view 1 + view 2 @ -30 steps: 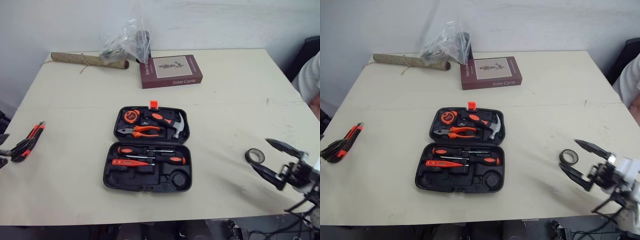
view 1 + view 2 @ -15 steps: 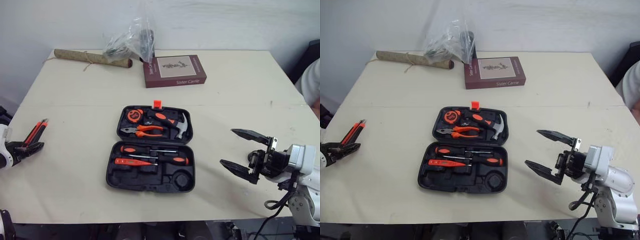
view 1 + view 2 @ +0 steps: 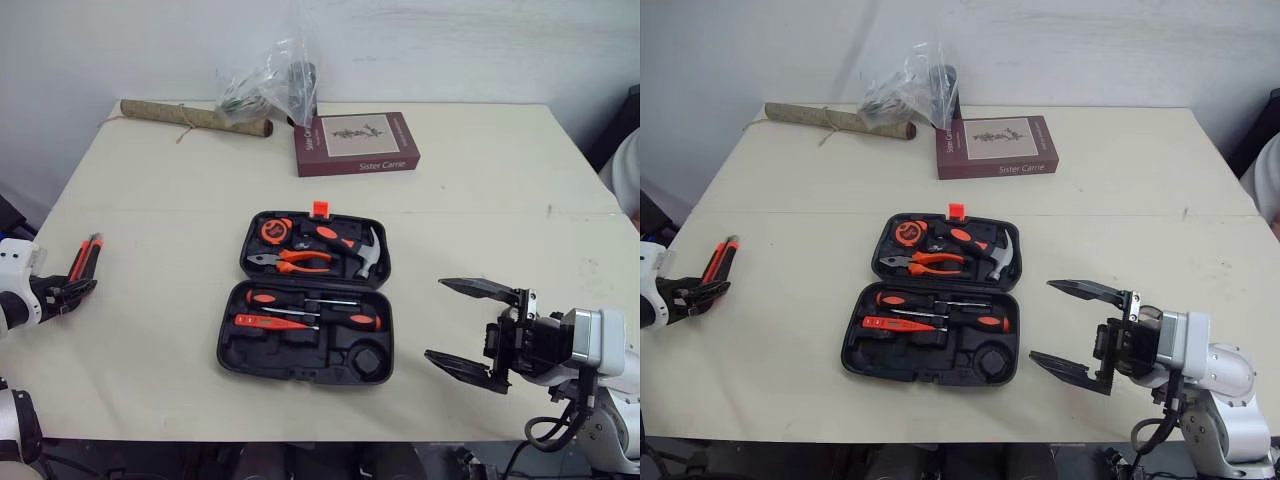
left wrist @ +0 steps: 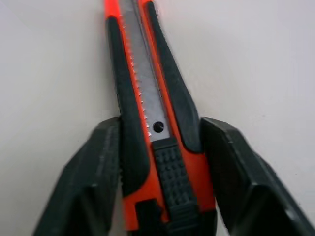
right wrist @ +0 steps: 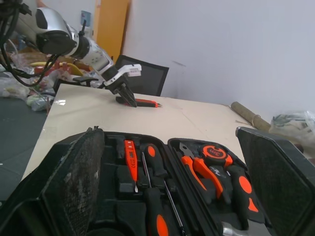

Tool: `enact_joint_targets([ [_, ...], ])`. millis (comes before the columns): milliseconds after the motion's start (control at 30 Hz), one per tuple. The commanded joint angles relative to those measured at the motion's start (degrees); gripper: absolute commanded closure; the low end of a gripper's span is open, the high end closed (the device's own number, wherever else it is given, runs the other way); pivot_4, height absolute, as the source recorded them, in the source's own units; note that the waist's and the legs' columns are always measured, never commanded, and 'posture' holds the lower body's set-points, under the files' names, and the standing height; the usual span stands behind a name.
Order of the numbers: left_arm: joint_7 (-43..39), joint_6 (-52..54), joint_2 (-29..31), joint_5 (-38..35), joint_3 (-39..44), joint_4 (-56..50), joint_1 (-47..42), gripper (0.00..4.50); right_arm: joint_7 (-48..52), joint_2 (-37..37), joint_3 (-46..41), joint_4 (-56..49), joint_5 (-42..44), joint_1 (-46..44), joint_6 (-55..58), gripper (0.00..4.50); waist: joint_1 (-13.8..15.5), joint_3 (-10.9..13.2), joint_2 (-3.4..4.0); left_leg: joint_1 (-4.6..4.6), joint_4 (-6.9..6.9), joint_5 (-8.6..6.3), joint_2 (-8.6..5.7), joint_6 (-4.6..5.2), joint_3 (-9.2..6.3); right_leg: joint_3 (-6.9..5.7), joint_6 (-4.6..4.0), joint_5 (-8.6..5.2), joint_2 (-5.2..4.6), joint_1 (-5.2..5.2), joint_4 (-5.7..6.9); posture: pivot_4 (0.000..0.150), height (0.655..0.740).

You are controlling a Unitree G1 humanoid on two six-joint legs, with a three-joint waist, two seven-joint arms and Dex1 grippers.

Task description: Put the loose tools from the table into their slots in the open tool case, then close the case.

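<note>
Cream table (image 3: 480, 230), butt of utility knife (image 4: 147, 98) cut off within left claw (image 4: 160, 125)

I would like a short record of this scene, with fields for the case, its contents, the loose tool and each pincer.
case: tool case, open, flat at the middle of the table
contents: tape measure, pliers, hammer, screwdrivers; round recess empty
loose tool: utility knife, lying on the table near its left edge
left pincer: shut on the utility knife
right pincer: open wide, empty, to the right of the case
far edge: book, plastic bag
</note>
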Motion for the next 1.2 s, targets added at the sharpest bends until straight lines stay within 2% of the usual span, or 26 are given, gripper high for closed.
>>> enact_joint_targets([
  [33, 0.2, -0.2, -1.0, 1.3, -0.7, 1.7, 2.9, 2.89, 0.1, 0.4, 0.0, -1.8, 1.2, 0.0, -0.2, 0.00, -0.1, 0.0, 0.13, 0.00, -0.01, 0.00, 0.00, 0.00, 0.01, 0.01, 0.00, 0.00, 0.00, 0.00, -0.01, 0.150, 0.7400],
  [167, -2.3, -7.1, -0.1, -0.2, 0.9, -3.2, 5.6, 2.89, 1.0, 0.5, -1.4, -0.9, 0.2, 1.8, -1.8, 0.00, -0.2, -0.1, 0.14, 0.00, -0.02, 0.00, 0.00, 0.00, 0.01, 0.01, 0.00, 0.00, 0.00, -0.01, -0.01, 0.150, 0.7400],
  [300, -8.8, -11.4, -0.1, -5.5, 4.8, -15.4, 10.0, 2.89, 2.5, -0.5, -3.5, 0.8, 0.1, 3.2, -2.8, 0.00, -0.2, 0.0, -0.04, -0.09, -0.01, -0.03, -0.01, 0.04, 0.03, -0.01, 0.00, 0.00, -0.06, -0.05, -0.06, 0.150, 0.7400],
  [433, -15.9, -11.0, -2.6, -13.9, 8.2, -41.6, 19.7, 2.89, 6.2, -2.7, -7.6, 6.1, 0.1, 4.8, -4.4, 0.00, 0.1, 0.2, -0.35, -0.17, 0.08, -0.03, 0.00, 0.05, -0.08, -0.04, 0.02, 0.01, -0.12, 0.00, -0.09, 0.150, 0.7400],
  [533, -21.0, -11.6, -2.2, -15.7, 6.0, -58.7, 26.5, 2.89, 11.3, -4.8, -10.2, 12.0, -1.2, 6.4, -7.5, 0.00, 0.0, 0.2, -0.35, -0.19, 0.09, -0.05, -0.03, 0.07, -0.22, 0.19, 0.04, 0.03, -0.22, 0.11, -0.17, 0.150, 0.7400],
  [633, -26.5, -11.5, 0.1, -15.8, 2.4, -69.5, 29.9, 2.89, 17.2, -8.9, -12.7, 17.3, -1.2, 8.7, -9.8, 0.00, 0.0, 0.3, -0.13, -0.17, 0.06, -0.07, 0.00, 0.06, -0.14, 0.43, 0.04, 0.03, -0.16, 0.15, -0.39, 0.150, 0.7400],
  [733, -28.5, -9.2, 1.4, -16.4, -0.2, -76.0, 30.6, 2.89, 19.0, -13.3, -12.1, 19.4, 0.6, 12.2, -11.4, 0.00, -0.1, 0.4, 0.09, -0.06, 0.00, -0.06, 0.01, 0.05, -0.03, 0.45, 0.01, 0.01, -0.05, 0.09, -0.45, 0.150, 0.7400],
  [800, -28.1, -6.4, 1.2, -15.7, -4.7, -81.3, 29.2, 2.89, 19.0, -14.6, -12.1, 23.2, 0.9, 11.8, -11.4, 0.00, -0.2, 0.4, 0.10, -0.02, -0.03, -0.03, 0.07, 0.01, -0.01, 0.45, -0.01, 0.00, -0.02, 0.07, -0.43, 0.150, 0.7400],
  [967, -25.4, -0.7, 0.6, -10.6, -14.2, -87.7, 23.3, 2.89, 16.5, -11.9, -11.2, 22.5, 1.0, 11.0, -8.6, 0.00, 0.1, 0.4, 0.10, -0.04, 0.00, -0.02, 0.03, 0.00, 0.00, 0.48, -0.01, 0.00, 0.06, 0.07, -0.40, 0.150, 0.7400],
  [1200, -23.6, 5.8, 2.9, -4.2, -20.3, -90.5, 21.1, 2.89, 14.2, -9.2, -10.1, 18.0, -0.3, 12.0, -7.4, 0.00, 0.0, 0.4, 0.10, -0.09, 0.02, -0.02, 0.03, 0.01, -0.01, 0.46, 0.00, 0.00, 0.09, 0.07, -0.45, 0.150, 0.7400],
])
